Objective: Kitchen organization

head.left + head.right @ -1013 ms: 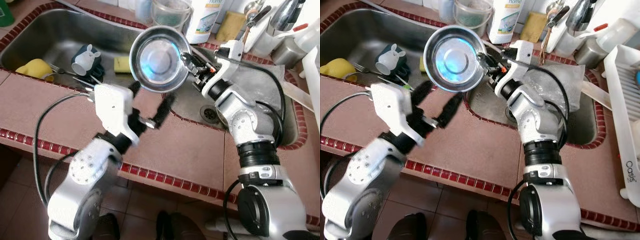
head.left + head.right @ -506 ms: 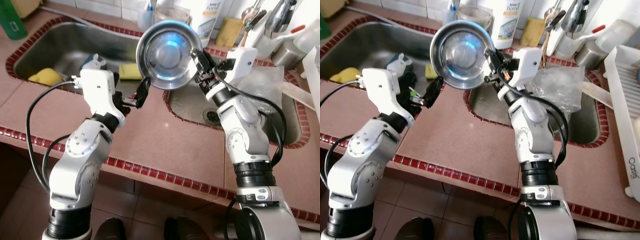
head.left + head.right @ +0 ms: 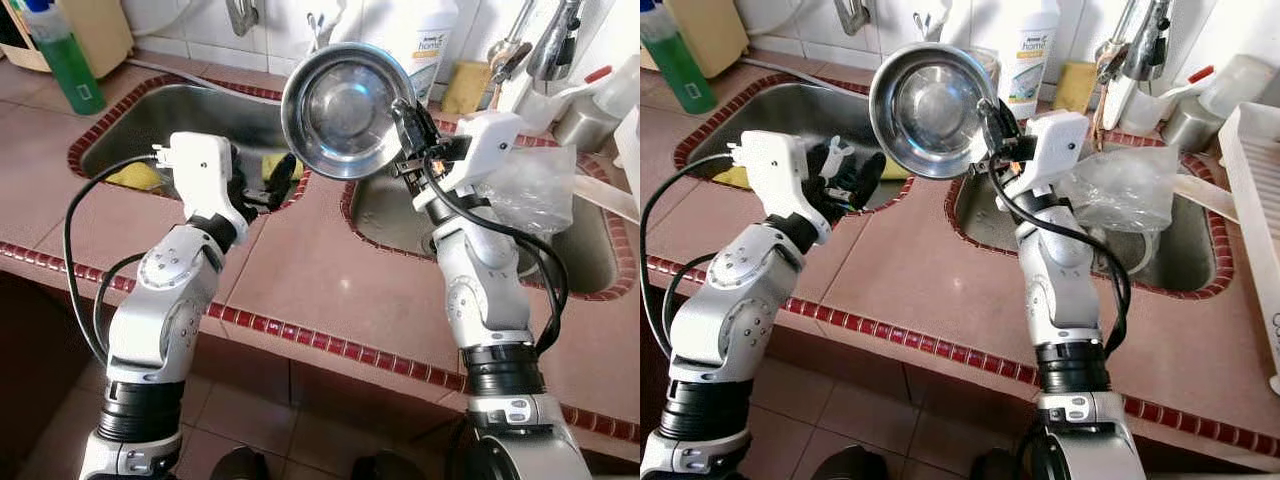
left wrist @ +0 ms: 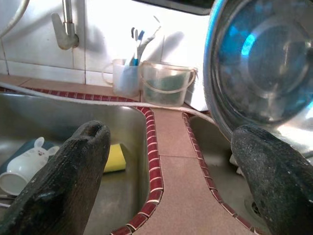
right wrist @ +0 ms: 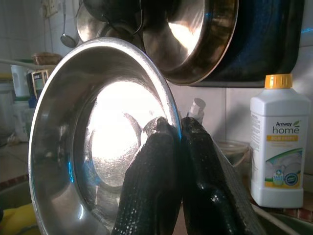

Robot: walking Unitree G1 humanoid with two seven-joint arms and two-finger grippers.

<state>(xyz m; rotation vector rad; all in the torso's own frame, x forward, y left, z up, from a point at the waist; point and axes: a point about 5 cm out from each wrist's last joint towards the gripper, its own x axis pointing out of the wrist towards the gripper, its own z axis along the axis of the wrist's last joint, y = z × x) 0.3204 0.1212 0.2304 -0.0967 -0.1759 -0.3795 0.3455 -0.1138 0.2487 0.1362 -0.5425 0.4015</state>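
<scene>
A round steel bowl [image 3: 345,108] is held up on edge above the divider between the two sinks, its hollow facing me. My right gripper [image 3: 408,122] is shut on the bowl's rim [image 5: 168,110], one finger inside and one outside. My left gripper [image 3: 262,185] stands open over the near edge of the left sink [image 3: 150,120], a little left of and below the bowl. Its two black fingers [image 4: 78,161] are spread wide with nothing between them. The bowl [image 4: 264,68] looms close beside the left gripper's far finger.
In the left sink lie a white mug [image 4: 19,166], a yellow cup, a yellow sponge and cutlery. The right sink [image 3: 590,260] holds crumpled clear plastic [image 3: 530,190]. A white detergent bottle [image 3: 1028,50], plastic cups, a tap [image 3: 1140,40] and a green bottle [image 3: 62,60] line the back. A dish rack [image 3: 1252,160] stands at right.
The camera has risen and pulled back. My right gripper has kept the bowl raised. My left gripper has moved toward the left sink's edge, nearer the bowl.
</scene>
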